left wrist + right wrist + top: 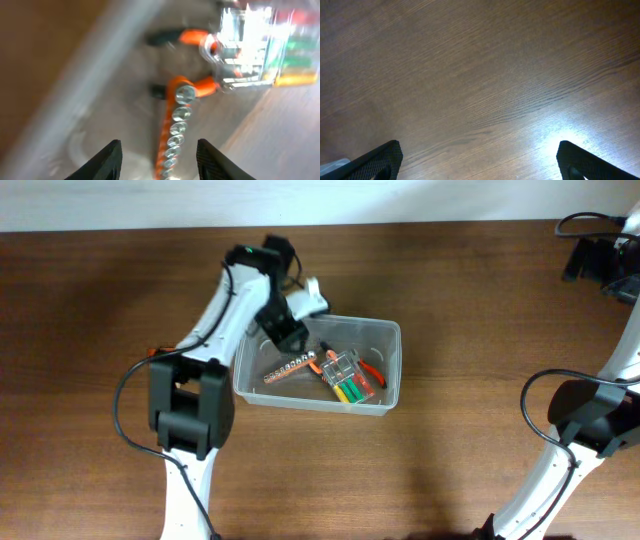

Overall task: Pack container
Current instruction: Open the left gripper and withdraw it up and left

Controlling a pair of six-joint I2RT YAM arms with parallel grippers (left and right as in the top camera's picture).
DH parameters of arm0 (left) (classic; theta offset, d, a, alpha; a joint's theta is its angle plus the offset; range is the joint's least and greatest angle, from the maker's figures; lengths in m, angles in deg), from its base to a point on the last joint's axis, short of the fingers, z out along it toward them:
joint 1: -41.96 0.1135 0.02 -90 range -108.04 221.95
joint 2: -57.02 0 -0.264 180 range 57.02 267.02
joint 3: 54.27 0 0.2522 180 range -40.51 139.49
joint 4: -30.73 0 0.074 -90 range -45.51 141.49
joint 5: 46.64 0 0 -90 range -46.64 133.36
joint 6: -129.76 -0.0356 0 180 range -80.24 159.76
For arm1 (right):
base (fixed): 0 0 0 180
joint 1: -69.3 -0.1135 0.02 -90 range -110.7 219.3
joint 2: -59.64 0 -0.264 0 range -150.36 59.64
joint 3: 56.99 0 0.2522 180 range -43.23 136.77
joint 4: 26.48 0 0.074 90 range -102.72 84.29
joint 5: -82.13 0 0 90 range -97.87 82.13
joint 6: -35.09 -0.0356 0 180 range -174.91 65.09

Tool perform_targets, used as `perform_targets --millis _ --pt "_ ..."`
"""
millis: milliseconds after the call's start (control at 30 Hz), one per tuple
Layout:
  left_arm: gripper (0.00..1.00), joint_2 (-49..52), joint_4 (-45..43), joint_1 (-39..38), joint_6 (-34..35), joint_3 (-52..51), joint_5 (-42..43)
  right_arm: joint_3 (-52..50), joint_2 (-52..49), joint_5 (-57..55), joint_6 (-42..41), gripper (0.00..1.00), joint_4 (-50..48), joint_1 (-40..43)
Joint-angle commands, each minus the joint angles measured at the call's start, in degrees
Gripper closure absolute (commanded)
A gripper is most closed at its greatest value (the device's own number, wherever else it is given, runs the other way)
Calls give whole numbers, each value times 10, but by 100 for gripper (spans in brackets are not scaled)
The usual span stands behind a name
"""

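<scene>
Setting: robot test bench, lab or workshop type. Evidence: two jointed arms, left arm (215,320) and right arm (600,410), stand on one dark wood-grain table (480,300). A loose black cable (125,405) loops beside the left arm's base. A plain pale wall (300,200) runs along the far edge. A clear plastic container (310,402) holds hand tools: an orange socket rail (175,125) and orange-handled pliers (368,370). No household furnishings visible.
</scene>
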Motion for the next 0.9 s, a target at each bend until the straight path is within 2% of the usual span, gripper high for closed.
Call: perform_targets --millis 0,67,167,300,533,867 --pt "50 -24 14 30 48 86 16 11 5 0 -5 1 0 0" --pt "50 -29 18 45 74 122 13 11 5 1 -5 1 0 0" --pt "50 -31 23 70 150 167 -26 11 5 1 -5 1 0 0" --pt "50 -31 54 104 232 175 -91 11 5 0 -5 1 0 0" --pt "50 -31 108 152 243 165 -166 11 5 0 -5 1 0 0" --pt "51 -34 157 212 266 165 -166 11 5 1 -5 1 0 0"
